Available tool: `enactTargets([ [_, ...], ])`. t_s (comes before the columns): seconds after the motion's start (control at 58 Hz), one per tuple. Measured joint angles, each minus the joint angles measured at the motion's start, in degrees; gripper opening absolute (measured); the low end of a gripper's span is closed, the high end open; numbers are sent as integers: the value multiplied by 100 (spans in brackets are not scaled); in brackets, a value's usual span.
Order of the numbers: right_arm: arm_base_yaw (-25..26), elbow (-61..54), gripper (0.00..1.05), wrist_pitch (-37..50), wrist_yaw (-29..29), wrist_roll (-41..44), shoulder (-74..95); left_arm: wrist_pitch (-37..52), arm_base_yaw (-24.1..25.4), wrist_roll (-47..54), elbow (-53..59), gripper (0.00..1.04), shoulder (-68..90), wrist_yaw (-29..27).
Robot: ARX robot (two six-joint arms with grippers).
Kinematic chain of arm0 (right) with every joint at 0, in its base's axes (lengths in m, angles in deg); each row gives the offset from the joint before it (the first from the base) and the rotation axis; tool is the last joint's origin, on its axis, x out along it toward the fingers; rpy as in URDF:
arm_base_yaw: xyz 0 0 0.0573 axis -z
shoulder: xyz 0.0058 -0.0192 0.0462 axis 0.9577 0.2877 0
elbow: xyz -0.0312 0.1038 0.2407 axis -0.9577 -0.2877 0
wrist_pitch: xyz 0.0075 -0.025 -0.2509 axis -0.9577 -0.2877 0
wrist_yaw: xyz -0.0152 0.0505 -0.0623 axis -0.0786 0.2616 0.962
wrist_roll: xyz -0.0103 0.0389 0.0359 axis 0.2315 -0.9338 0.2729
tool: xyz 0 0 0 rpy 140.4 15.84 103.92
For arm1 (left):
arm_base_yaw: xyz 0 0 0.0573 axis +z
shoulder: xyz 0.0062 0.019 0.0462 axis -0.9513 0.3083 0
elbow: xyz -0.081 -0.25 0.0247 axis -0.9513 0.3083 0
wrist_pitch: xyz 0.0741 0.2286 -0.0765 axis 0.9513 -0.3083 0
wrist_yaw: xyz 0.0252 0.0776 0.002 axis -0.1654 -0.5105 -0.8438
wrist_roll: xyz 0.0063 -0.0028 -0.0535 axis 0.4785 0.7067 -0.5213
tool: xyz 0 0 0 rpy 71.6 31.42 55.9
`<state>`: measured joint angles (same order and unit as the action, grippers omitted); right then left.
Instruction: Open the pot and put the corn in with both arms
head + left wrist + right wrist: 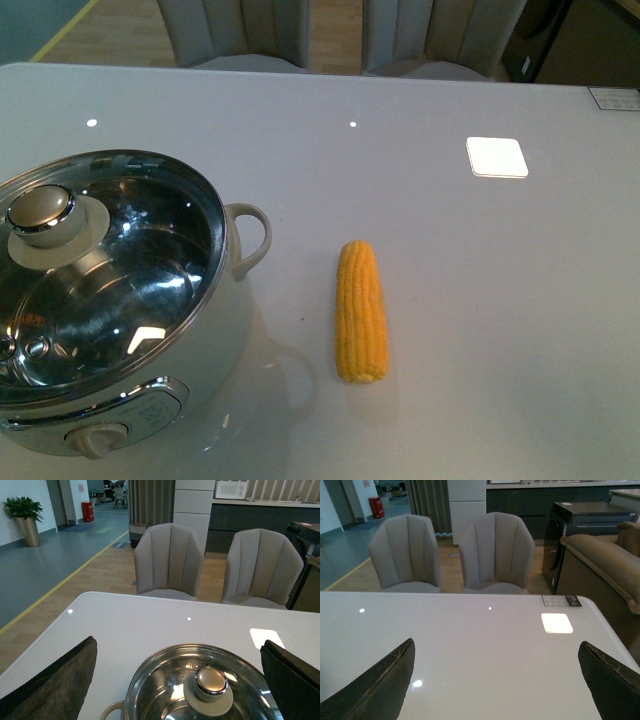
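Begin with the lid [110, 270]: shut over the pot [225, 335], at the near left corner of the worktop [480, 300], with its beige knob [42, 208] toward the left edge. For a clean opening, centre the left gripper [178, 642] over that knob, come straight down, and close on the knob's neck rather than its domed cap. Then lift vertically before swinging aside, as the glass and steel look slick and likely to tilt if pinched off-centre. Keep clear of the white loop handle [250, 238] on the pot's right side. Set the lid down on bare worktop toward the far edge, well apart from the corn [361, 312]. Find the cob near the pot's right side, not touching it, about midway along the near edge, laid lengthwise with its narrower end toward the far edge. For the right gripper [496, 642], take it across the middle — round, and apt to roll. Left gripper: spread wide, holding and touching nothing, hovering above the lid, with the knob in view between its fingers [55, 680] though not centred. Right gripper: equally wide and empty, over bare worktop, with neither pot nor corn in its wrist view. No sign of either arm in the front view.
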<state>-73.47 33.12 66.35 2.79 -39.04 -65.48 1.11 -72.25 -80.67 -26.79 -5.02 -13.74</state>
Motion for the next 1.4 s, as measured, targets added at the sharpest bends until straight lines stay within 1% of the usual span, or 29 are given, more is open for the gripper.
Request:
enactTargets([
  [0.794,0,0,96,0,0,0,0,-13,-2,-20,-2,98,7,-22],
  [0.811,0,0,96,0,0,0,0,-79,-15,-68,-20,98,37,-74],
  [0.863,0,0,96,0,7,0,0,-1172,-284,-629,-422,98,566,-706],
  [0.914,0,0,96,0,-2,0,-2,-1744,-509,-1023,-599,98,933,-949],
  [0.932,0,0,96,0,0,0,-2,-1814,-555,-1086,-610,98,977,-979],
  [0.966,0,0,96,0,2,0,0,-2022,-802,-1300,-636,98,1141,-1121],
  [1.018,0,0,96,0,4,0,0,-2033,-1010,-1453,-697,98,1263,-1185],
  [1.087,0,0,96,0,2,0,0,-1880,-1150,-1556,-850,98,1508,-1207],
  [1.26,0,0,96,0,2,0,0,-852,-1429,-1589,-1139,98,2632,-1338],
  [1.398,0,0,96,0,2,0,0,487,-1679,-1545,-1353,98,4170,-1414],
])
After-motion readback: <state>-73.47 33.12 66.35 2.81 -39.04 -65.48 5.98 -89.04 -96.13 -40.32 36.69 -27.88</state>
